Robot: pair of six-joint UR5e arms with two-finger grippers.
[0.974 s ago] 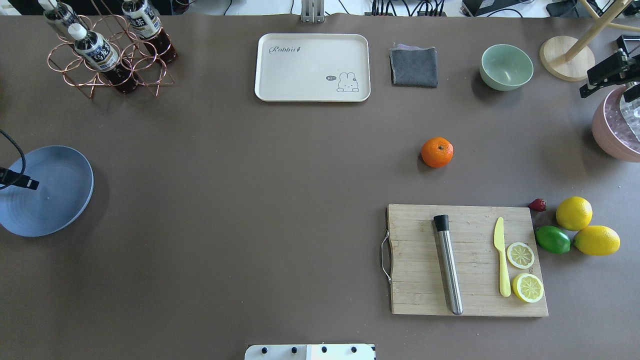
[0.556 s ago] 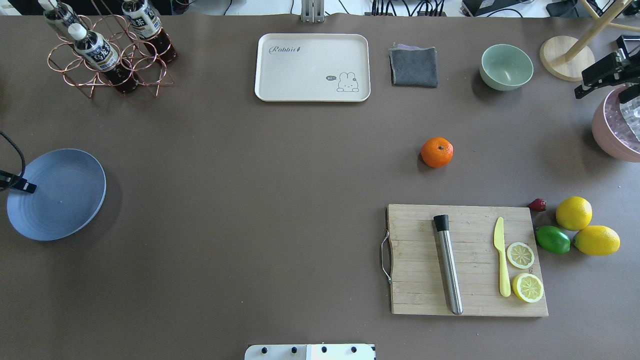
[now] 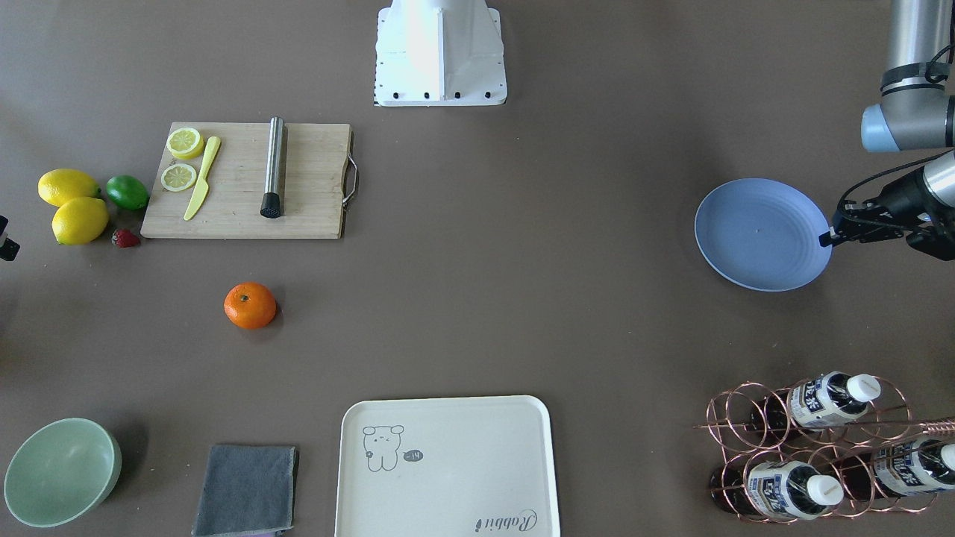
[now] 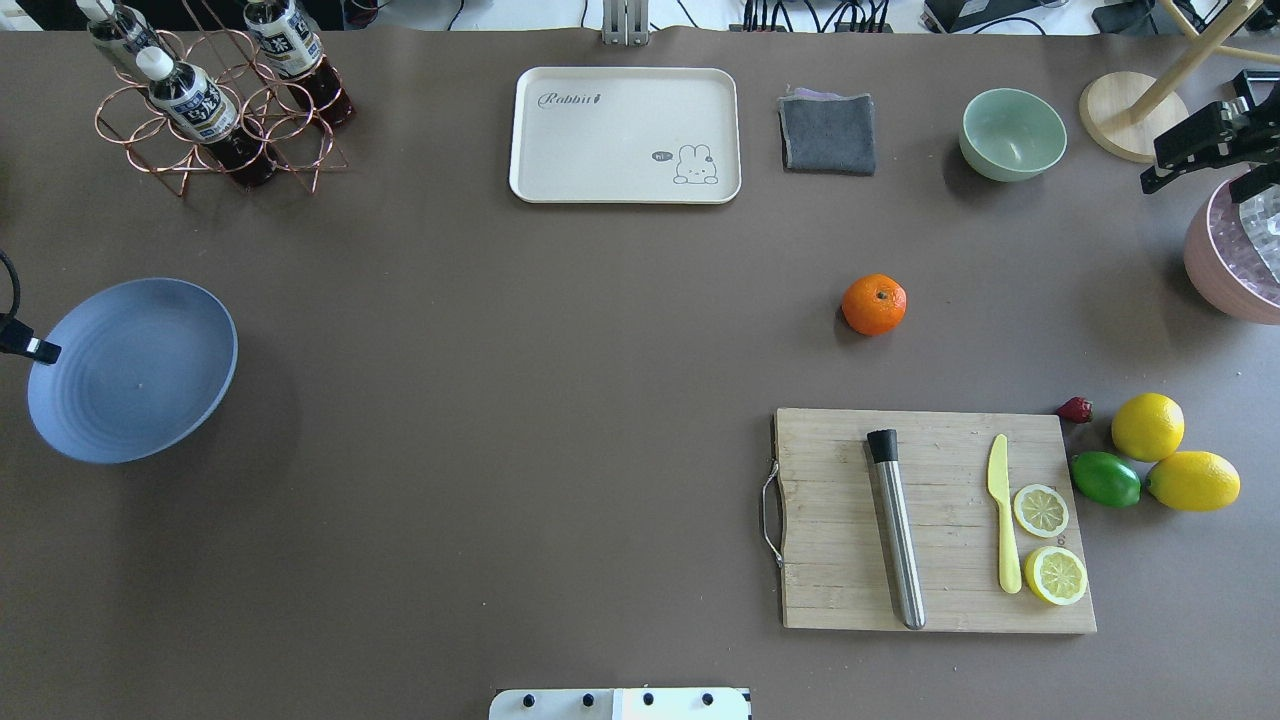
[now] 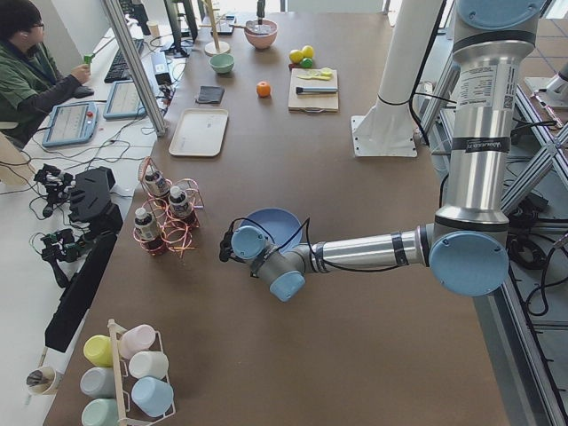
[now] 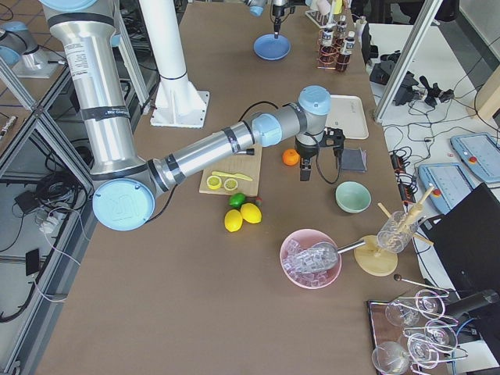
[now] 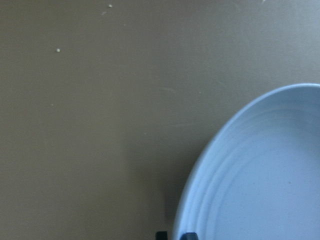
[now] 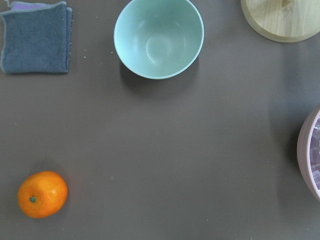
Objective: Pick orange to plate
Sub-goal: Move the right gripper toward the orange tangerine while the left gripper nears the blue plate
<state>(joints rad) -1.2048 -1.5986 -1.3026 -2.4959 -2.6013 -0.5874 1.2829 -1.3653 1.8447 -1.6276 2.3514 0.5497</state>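
Note:
The orange sits alone on the brown table, just beyond the cutting board, and also shows at the lower left of the right wrist view and in the front view. The blue-grey plate is at the table's far left, tilted a little. My left gripper is shut on its outer rim, and the rim shows at the lower right of the left wrist view. My right gripper hangs open and empty at the right edge, above bare table left of the pink bowl, well right of the orange.
A wooden cutting board holds a steel muddler, a yellow knife and lemon slices. Two lemons, a lime and a strawberry lie right of it. A cream tray, grey cloth, green bowl, pink bowl and bottle rack line the far side.
My left gripper has brought the plate to the right, farther onto the table. The right gripper has drifted slightly left. The orange has not moved.

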